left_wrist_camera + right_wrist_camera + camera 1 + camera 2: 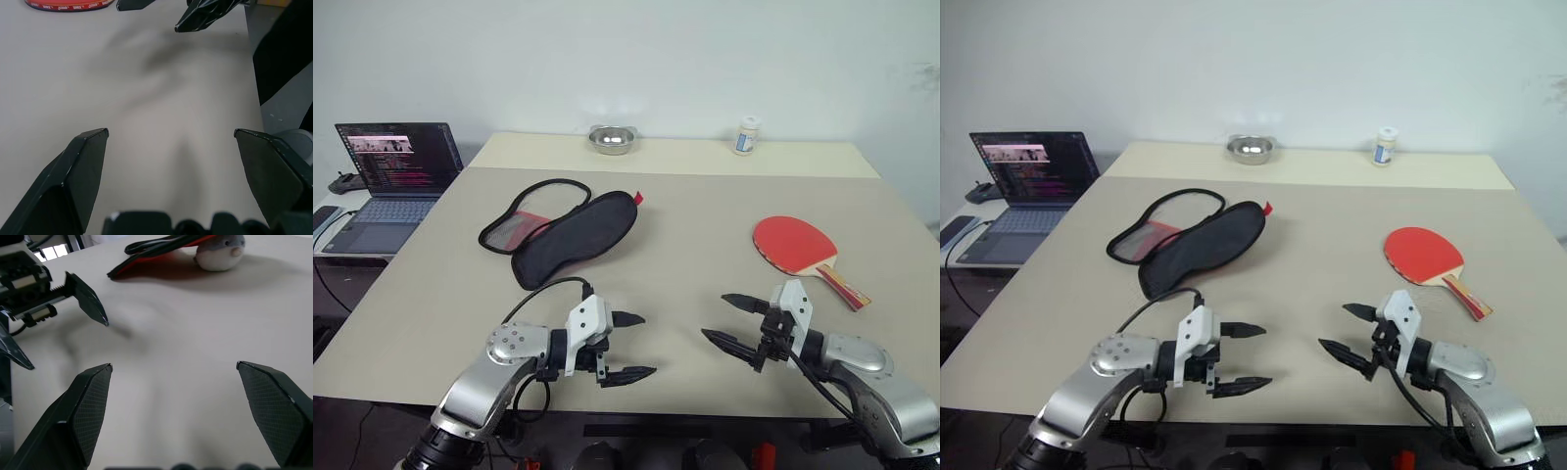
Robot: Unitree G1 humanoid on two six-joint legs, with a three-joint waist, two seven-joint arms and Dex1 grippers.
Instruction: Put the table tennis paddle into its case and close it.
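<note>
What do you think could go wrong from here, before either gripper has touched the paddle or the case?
The table tennis paddle lies flat on the table, so the open right gripper may struggle to get a finger under it and could push it toward the nearby right edge. The case lies limp and only partly spread open, so it may slide or fold when the open left gripper tries to hold it for insertion.

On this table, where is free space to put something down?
Free: the wide strip between the case and the paddle, and the near part between the left gripper and right gripper. Crowded: the back edge, by the bowl and bottle.
</note>
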